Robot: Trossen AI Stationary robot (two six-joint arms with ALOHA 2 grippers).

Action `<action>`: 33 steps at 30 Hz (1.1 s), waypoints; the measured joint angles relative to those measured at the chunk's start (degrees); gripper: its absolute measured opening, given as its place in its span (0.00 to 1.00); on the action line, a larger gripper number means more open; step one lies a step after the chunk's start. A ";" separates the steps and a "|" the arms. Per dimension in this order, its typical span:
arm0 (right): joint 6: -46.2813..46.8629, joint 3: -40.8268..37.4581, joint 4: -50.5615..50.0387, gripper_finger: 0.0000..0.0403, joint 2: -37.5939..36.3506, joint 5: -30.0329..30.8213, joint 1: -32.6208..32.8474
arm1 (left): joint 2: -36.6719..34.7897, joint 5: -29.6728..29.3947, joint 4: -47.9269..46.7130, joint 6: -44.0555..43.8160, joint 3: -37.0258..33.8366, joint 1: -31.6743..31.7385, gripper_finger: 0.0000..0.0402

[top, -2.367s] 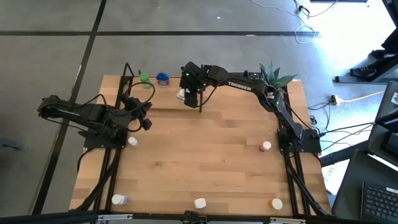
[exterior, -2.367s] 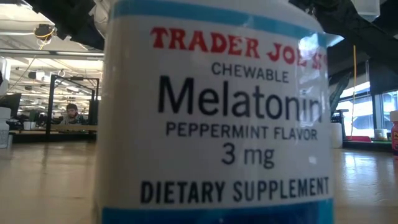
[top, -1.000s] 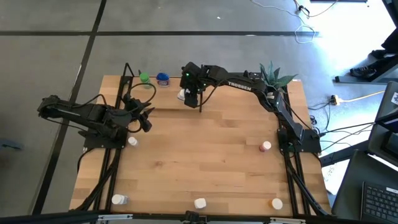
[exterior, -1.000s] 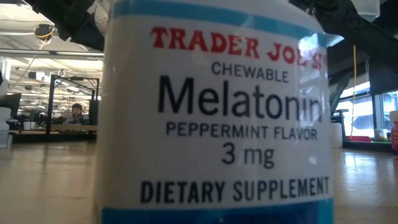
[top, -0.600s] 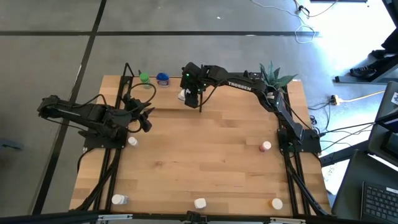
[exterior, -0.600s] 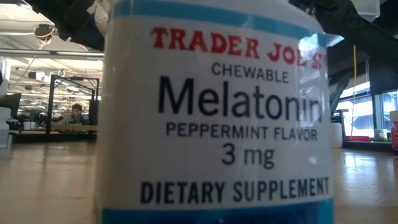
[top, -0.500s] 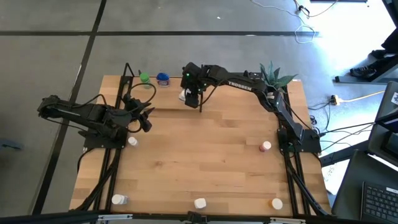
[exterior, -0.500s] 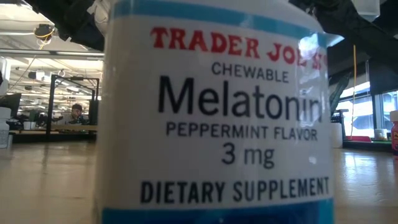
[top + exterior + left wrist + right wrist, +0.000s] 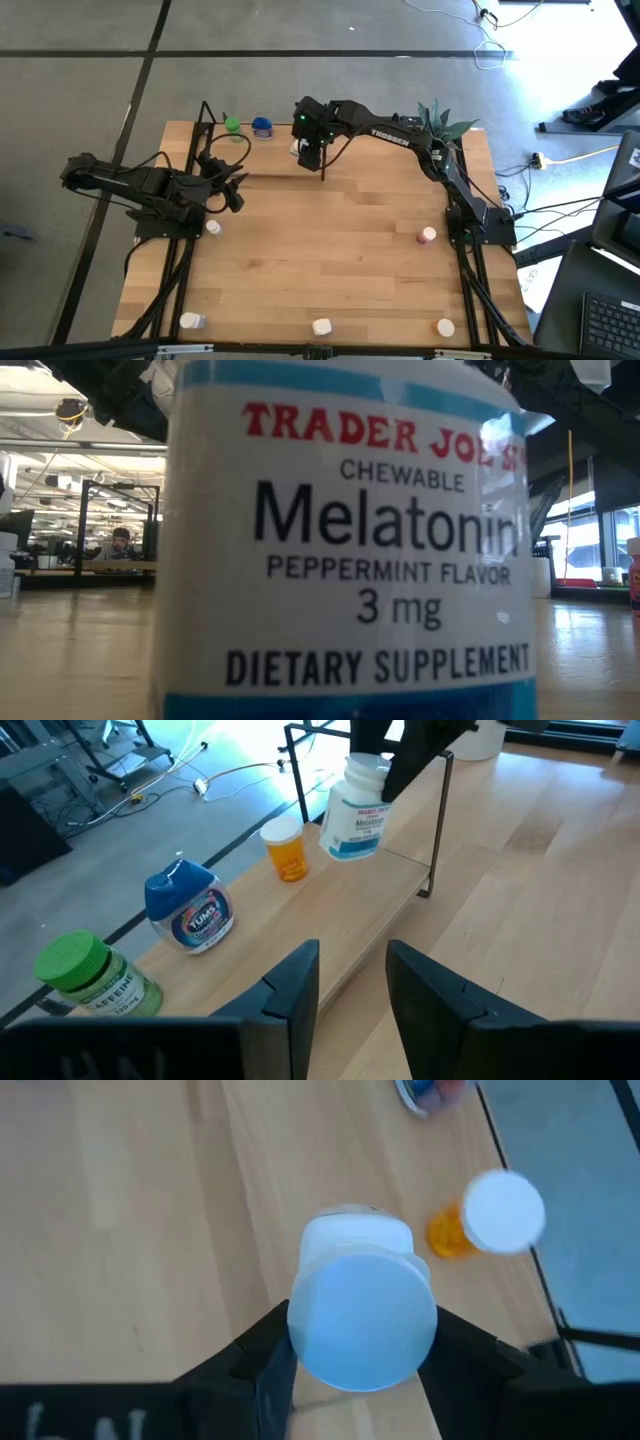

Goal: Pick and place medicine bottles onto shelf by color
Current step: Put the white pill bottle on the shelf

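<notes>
Right tool [image 9: 309, 152] is clamped on a white melatonin bottle [image 9: 356, 812], its two dark fingers [image 9: 262, 1363] pressed against opposite sides just under the pale cap. It hangs over the shelf [image 9: 345, 915], the narrow light-wood board along the far edge of the tabletop [image 9: 330, 250]. In the left wrist view the bottle is clear of the board and tilted, its base swung toward the blue bottle [image 9: 190, 910] and its cap leaning off the other way, so its long axis is not yet square to the shelf.

The coming move appears to turn on what lies directly below. A small orange bottle [image 9: 285, 850] with a white cap stands on the shelf just beside the held one, toward the shelf's outer edge; the blue bottle and the green bottle [image 9: 92, 975] stand farther along the board. A straight descent probably lands the white bottle on bare wood next to the orange one, with little room to spare.

Left tool [image 9: 352, 982] waits near the shelf's left end, fingers slightly apart and holding nothing. The right arm is plainly the nearer.
</notes>
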 joint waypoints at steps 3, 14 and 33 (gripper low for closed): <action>-0.81 0.00 -1.86 0.44 0.48 1.18 0.14 | -0.01 0.00 0.01 0.00 0.00 0.00 0.28; -1.11 0.00 -6.00 0.44 1.20 2.48 0.36 | 0.01 0.01 -0.01 0.00 0.00 0.00 0.28; -6.37 -0.02 -5.03 0.44 1.20 1.85 0.62 | 0.00 0.01 0.01 0.02 0.00 0.02 0.28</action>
